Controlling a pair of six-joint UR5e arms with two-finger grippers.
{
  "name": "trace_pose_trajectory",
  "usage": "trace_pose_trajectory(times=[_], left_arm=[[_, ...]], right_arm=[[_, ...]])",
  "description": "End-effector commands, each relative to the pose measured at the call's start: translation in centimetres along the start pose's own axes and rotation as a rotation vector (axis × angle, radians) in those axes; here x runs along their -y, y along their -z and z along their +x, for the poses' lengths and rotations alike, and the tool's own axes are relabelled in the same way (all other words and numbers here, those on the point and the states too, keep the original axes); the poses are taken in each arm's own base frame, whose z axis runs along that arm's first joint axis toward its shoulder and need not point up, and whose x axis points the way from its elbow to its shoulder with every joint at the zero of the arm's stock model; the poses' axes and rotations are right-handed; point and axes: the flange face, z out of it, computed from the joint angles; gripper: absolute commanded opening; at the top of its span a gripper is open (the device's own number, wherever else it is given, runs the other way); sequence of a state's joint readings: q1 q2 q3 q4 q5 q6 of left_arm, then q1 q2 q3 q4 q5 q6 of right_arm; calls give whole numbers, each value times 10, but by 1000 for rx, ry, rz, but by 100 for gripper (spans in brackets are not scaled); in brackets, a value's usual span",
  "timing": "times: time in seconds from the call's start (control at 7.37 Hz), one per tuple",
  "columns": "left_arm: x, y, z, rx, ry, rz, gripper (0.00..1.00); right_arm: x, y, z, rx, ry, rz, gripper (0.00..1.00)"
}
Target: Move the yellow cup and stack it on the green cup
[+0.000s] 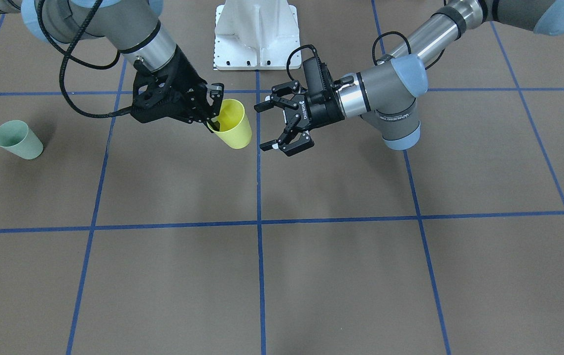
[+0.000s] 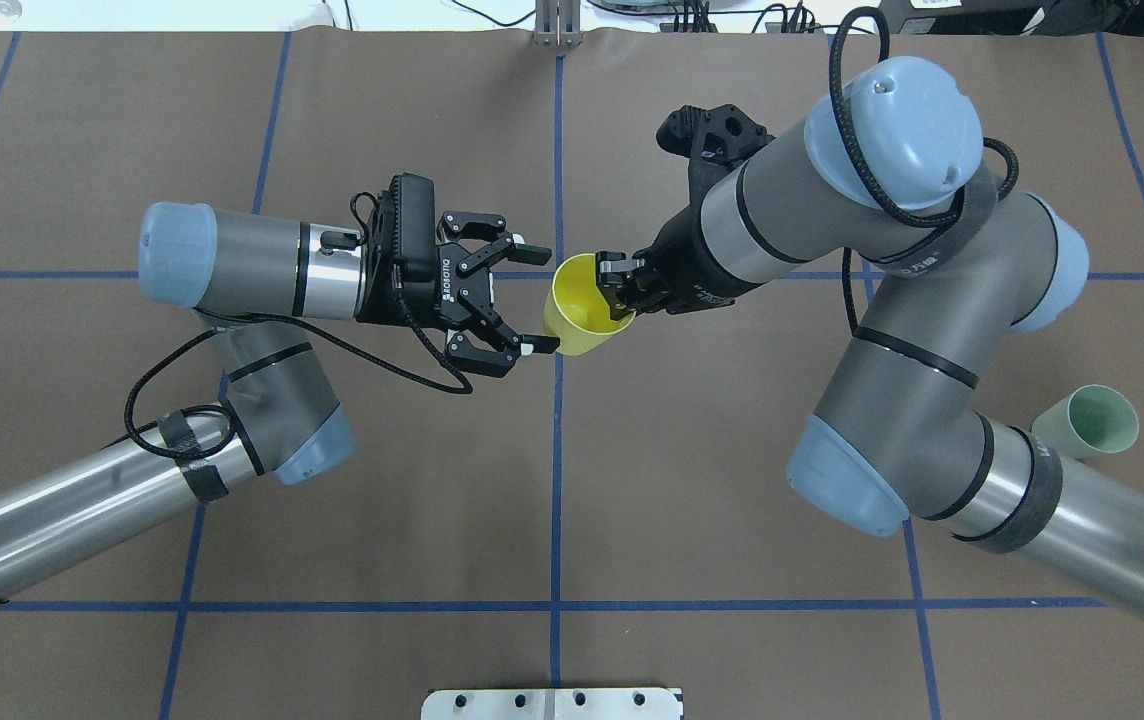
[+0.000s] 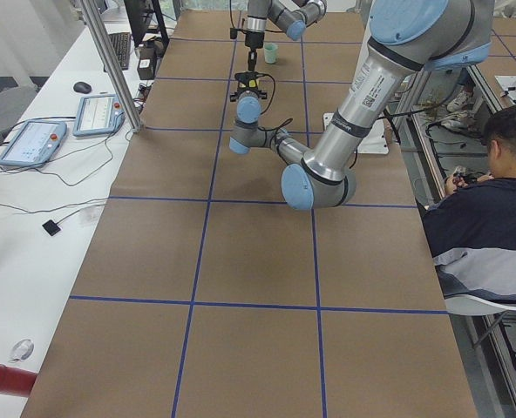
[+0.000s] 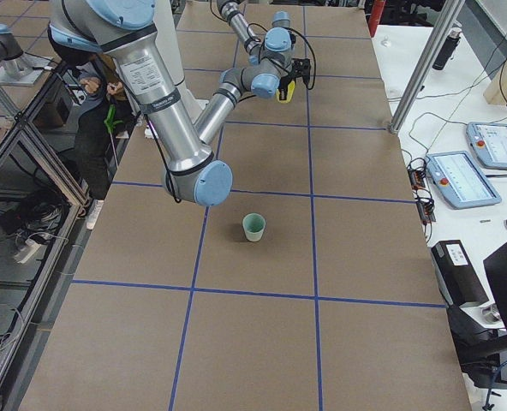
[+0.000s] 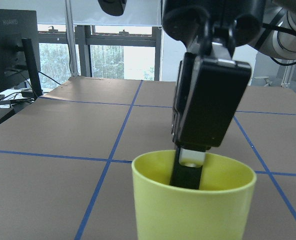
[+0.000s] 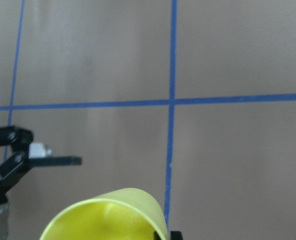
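Observation:
The yellow cup [image 1: 235, 129] hangs tilted above the table's middle. My right gripper [image 1: 214, 117] is shut on its rim, one finger inside the cup and one outside. The same cup [image 2: 577, 312] and the right gripper [image 2: 620, 290] also show from overhead. My left gripper [image 2: 542, 297] stands open just beside the cup, its fingertips level with the cup's wall and holding nothing. The left wrist view looks straight at the yellow cup [image 5: 193, 202]. The green cup [image 1: 18, 140] stands upright on the table far out on my right side, partly behind my right forearm from overhead [image 2: 1094, 420].
The white robot base [image 1: 256, 34] stands at the table's robot-side edge. Blue tape lines [image 1: 258, 223] divide the brown table top. A seated person [image 3: 485, 218] shows beside the table, and pendants [image 4: 459, 178] lie on a side bench.

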State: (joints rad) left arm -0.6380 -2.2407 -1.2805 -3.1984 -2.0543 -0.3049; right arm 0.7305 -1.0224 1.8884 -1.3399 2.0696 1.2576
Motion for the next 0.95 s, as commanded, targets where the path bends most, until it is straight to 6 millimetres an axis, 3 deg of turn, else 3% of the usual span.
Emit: trace_pose_trajectory(times=[0.0,0.27,0.54,0.68,0.81], left_arm=[[-2,1,-3,24,7,2,100],[-3,2,-7,65,10,10,100],[-3,3,-17,124,77,1,100],[-5,1,-27,167,116,-46,100],[-5,3,-43,242,162,-85,100]], right_arm=[[44,26,45,-77,-81,70,0],[87,60,92,-180,-114,117,0],[122,94,171,-235,-67,93,0],[130,113,206,-253,-31,86,0],[137,128,229,-274,-7,73,0]])
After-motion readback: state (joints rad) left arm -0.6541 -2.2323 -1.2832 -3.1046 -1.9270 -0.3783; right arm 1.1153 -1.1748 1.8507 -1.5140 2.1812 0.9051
